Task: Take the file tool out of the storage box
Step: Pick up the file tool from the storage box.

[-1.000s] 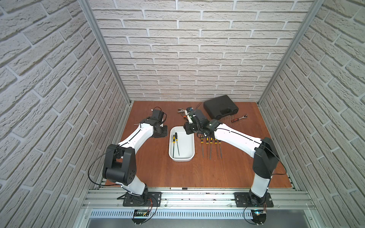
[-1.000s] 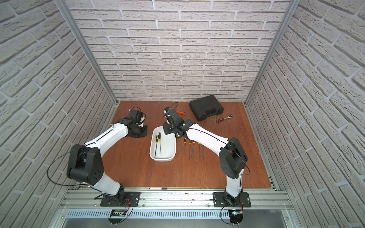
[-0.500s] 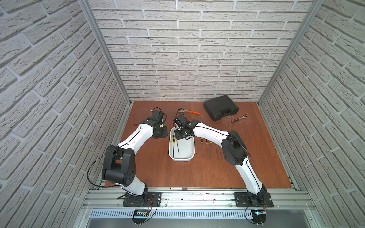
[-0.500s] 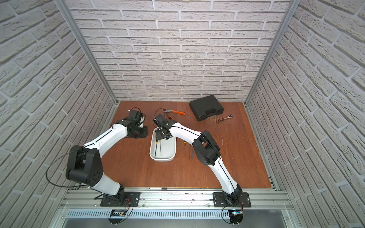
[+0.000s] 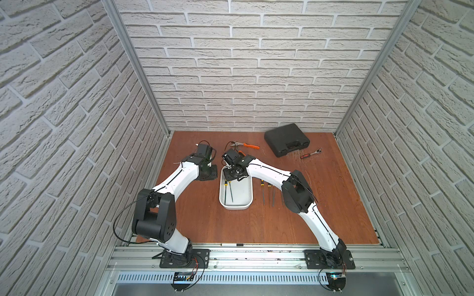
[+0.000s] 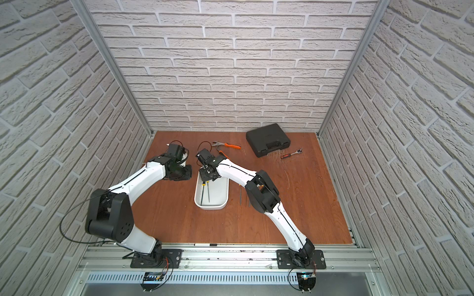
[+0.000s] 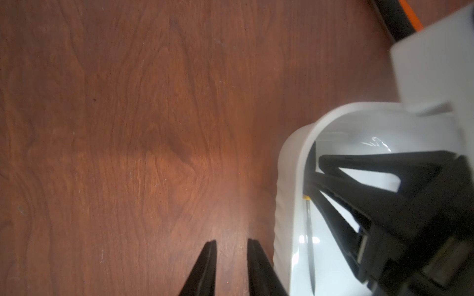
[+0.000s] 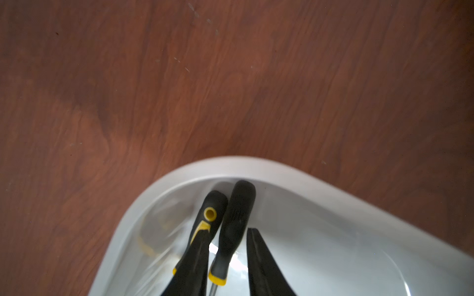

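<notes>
Brick walls ring the wooden tabletop [image 8: 230, 77]; near its middle the file tool [image 8: 237, 217] lies in the storage box [image 8: 256, 166], handle at the far end. Right gripper [image 8: 228, 230] straddles that handle, not yet clenched: best to center, squeeze, lift straight. Left gripper [image 7: 232, 241] is parted, empty

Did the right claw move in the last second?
Yes. The right claw shifted left, from the far right corner of the storage box to inside its far end.

Bright even overhead light; wrist views soft and blurred
</notes>
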Robot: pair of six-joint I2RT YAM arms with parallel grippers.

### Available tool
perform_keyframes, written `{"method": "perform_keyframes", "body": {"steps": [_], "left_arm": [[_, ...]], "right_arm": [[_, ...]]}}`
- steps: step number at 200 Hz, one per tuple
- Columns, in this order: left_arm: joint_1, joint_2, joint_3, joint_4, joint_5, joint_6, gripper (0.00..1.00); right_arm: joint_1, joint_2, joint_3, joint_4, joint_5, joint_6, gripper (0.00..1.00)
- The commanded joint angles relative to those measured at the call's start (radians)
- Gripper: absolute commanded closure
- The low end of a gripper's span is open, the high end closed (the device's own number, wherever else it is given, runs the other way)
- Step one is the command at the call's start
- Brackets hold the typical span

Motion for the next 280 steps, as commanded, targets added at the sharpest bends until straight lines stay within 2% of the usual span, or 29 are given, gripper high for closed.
{"method": "perform_keyframes", "body": {"steps": [1,18,78,124,159,175,192,201,243,280], "left_arm": [[0.011,-0.037,-0.017,0.007,-0.011,0.005,0.72],[0.014,-0.037,-0.02,0.008,-0.011,0.006,0.72],[0.014,-0.039,-0.024,0.01,-0.011,0.007,0.72],[0.017,-0.043,-0.028,0.01,-0.011,0.008,0.72],[0.018,-0.043,-0.022,0.007,-0.011,0.008,0.72],[0.018,-0.042,-0.019,0.007,-0.011,0.01,0.72],[0.019,-0.042,-0.016,0.004,-0.011,0.01,0.72],[0.02,-0.042,-0.016,0.004,-0.011,0.01,0.72],[0.02,-0.039,-0.011,0.001,-0.008,0.011,0.72],[0.018,-0.038,0.003,-0.007,-0.01,0.013,0.72]], "right_arm": [[0.006,0.011,0.024,-0.027,0.019,0.013,0.73],[0.006,0.019,0.029,-0.041,0.027,0.013,0.77],[0.004,0.035,0.032,-0.066,0.026,0.015,0.81],[0.001,0.029,0.037,-0.09,0.076,0.009,0.72],[-0.021,0.008,0.014,-0.08,0.075,0.013,0.71],[-0.031,0.011,0.015,-0.078,0.061,0.013,0.75],[-0.032,0.012,0.012,-0.07,0.041,0.014,0.92],[-0.032,0.009,0.008,-0.064,0.027,0.017,0.97],[-0.033,-0.091,-0.083,0.045,-0.016,0.045,0.98],[-0.047,-0.262,-0.221,0.181,-0.06,0.091,0.97]]}}
